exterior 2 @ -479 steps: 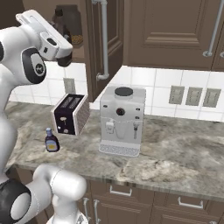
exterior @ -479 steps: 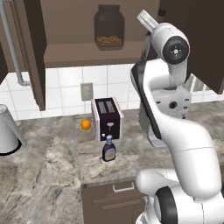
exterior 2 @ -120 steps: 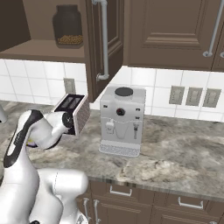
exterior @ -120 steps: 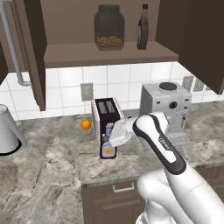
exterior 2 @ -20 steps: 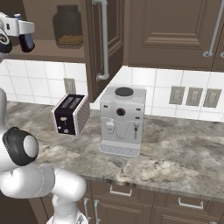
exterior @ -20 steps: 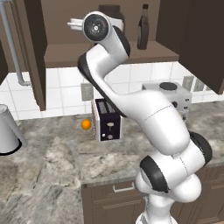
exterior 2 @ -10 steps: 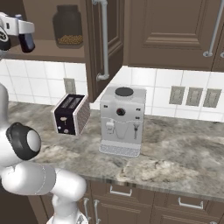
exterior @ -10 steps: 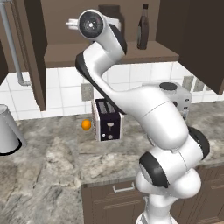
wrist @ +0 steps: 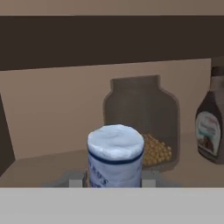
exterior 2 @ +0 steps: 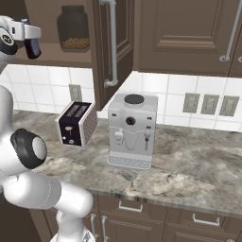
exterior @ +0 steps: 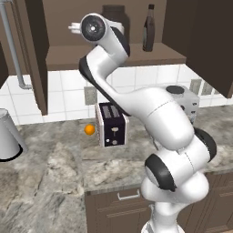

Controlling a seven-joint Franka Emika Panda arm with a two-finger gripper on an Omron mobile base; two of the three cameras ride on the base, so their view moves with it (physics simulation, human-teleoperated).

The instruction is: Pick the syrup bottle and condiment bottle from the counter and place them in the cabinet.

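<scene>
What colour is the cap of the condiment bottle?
The condiment bottle has a pale blue cap, clearest in the hand view.

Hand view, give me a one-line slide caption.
Blue-capped condiment bottle held in the hand before the cabinet shelf, glass jar and syrup bottle behind.

Cabinet shelf bears syrup bottle and glass jar — its contents possibly nuts

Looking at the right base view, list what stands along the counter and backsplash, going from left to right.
Wall outlet → toaster → coffee machine → row of three wall switches.
</scene>
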